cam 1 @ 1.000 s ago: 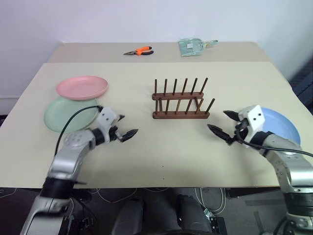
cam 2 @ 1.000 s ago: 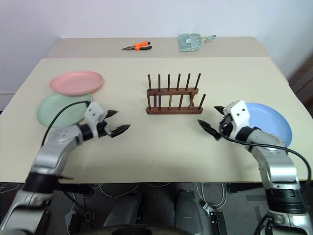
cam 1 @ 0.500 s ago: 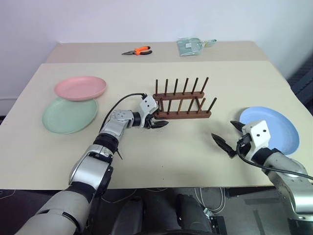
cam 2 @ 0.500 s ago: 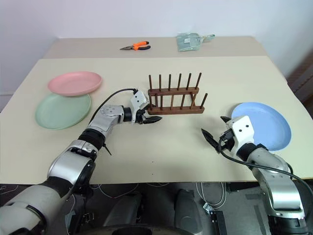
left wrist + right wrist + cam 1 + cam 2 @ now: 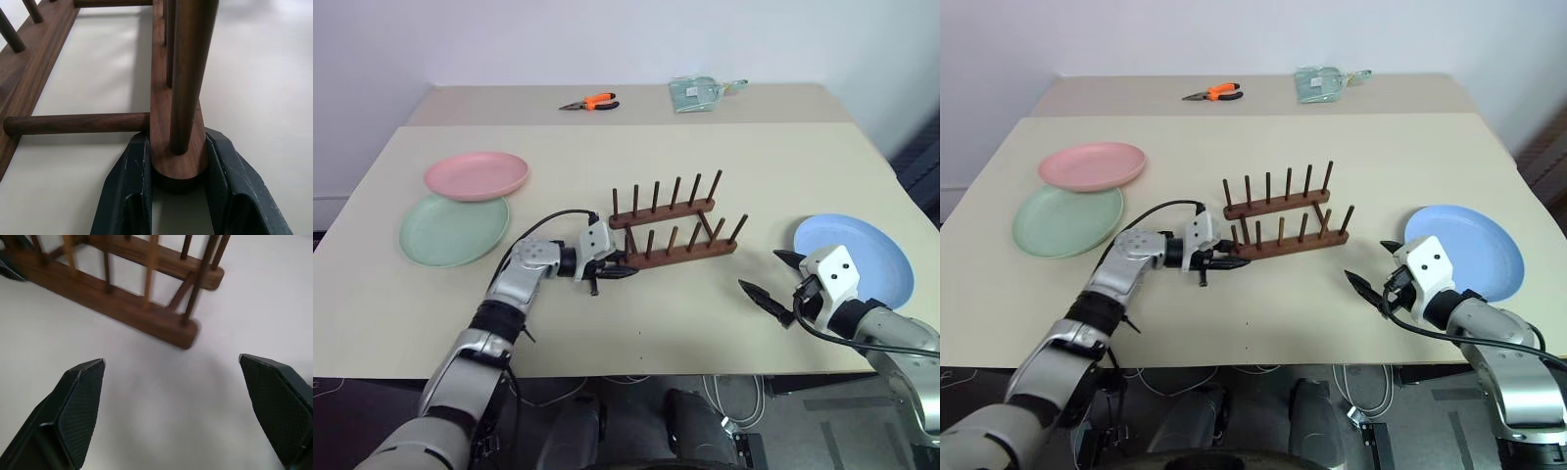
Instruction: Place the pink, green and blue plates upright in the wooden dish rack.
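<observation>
The wooden dish rack [image 5: 672, 231] stands empty at mid-table, skewed, its left end nearer me. My left gripper [image 5: 615, 272] is shut on the left end of the rack's near rail; in the left wrist view both black fingers [image 5: 131, 171] clamp the rounded rail end [image 5: 175, 161] below a peg. To the rack's right, my right gripper [image 5: 762, 271] hovers open and empty beside the blue plate [image 5: 867, 257], which lies flat. The pink plate [image 5: 477, 174] lies at the far left, overlapping the green plate [image 5: 450, 230] in front of it.
Orange-handled pliers [image 5: 590, 101] and a clear plastic bag [image 5: 700, 93] lie on a second table [image 5: 489, 103] butted against the back. The table's front edge [image 5: 636, 367] runs just below both arms.
My left gripper reached the rack's left end, shut on the near rail and dragged that end toward me, skewing the rack. The right gripper drew back toward the front edge, still open.
</observation>
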